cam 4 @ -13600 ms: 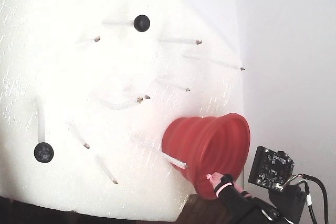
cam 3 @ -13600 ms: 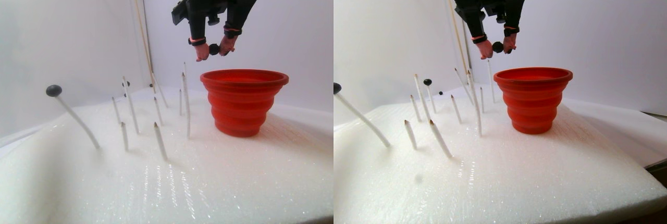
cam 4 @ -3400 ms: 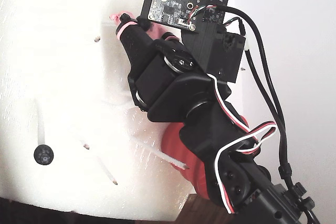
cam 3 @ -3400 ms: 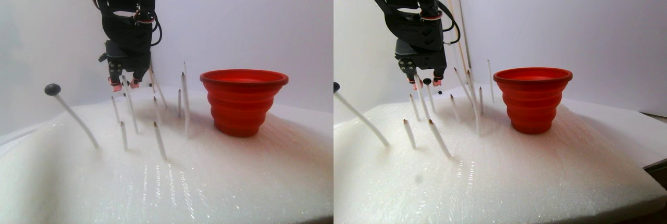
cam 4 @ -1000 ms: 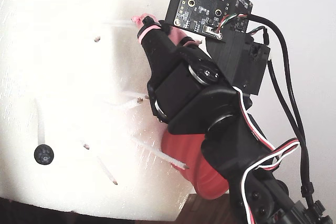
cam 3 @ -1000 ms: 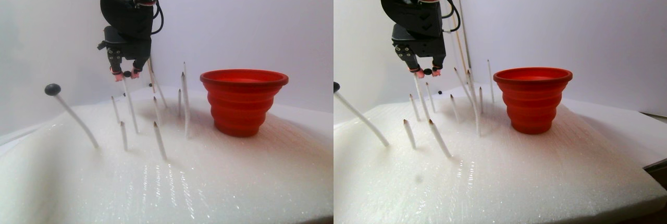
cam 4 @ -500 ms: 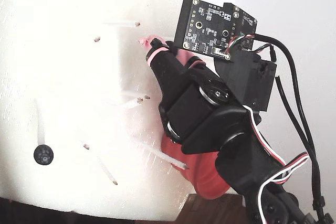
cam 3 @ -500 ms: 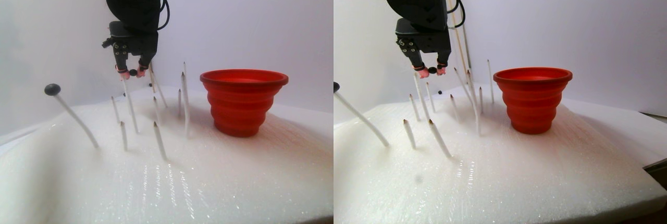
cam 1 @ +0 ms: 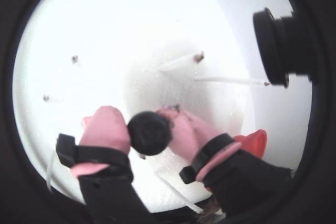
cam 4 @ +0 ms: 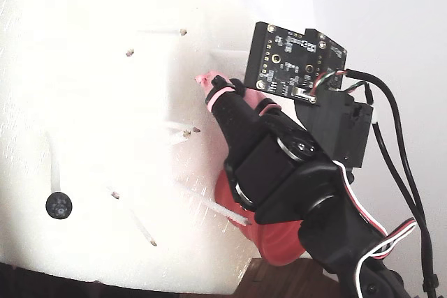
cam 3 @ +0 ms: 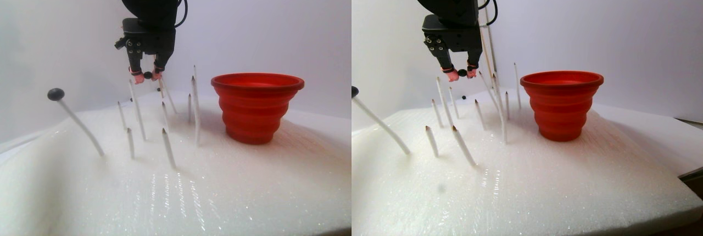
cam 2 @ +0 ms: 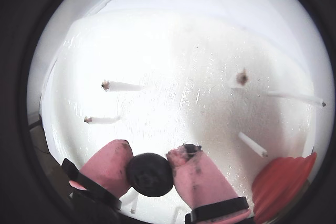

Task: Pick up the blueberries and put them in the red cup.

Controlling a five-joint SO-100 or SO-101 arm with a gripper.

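Now my pink-tipped tool (cam 2: 149, 167) pinches one small round black-blue blueberry (cam 2: 149, 174) across its middle; looks light, slippery.

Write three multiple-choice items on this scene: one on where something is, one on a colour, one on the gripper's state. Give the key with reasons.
1. Where is the red cup relative to the gripper in the stereo pair view?
A. To its right, on the foam
B. Directly under it
C. To its left

2. What colour are the fingertips?
A. Blue
B. Pink
C. Green

3. What is the gripper doing?
A. Open and empty
B. Shut on a blueberry
C. Shut on a stick

Key: 1 A, the cup stands well to the right of the raised gripper. 2 B, both wrist views show pink tips. 3 B, the dark ball sits pinched between the two tips.
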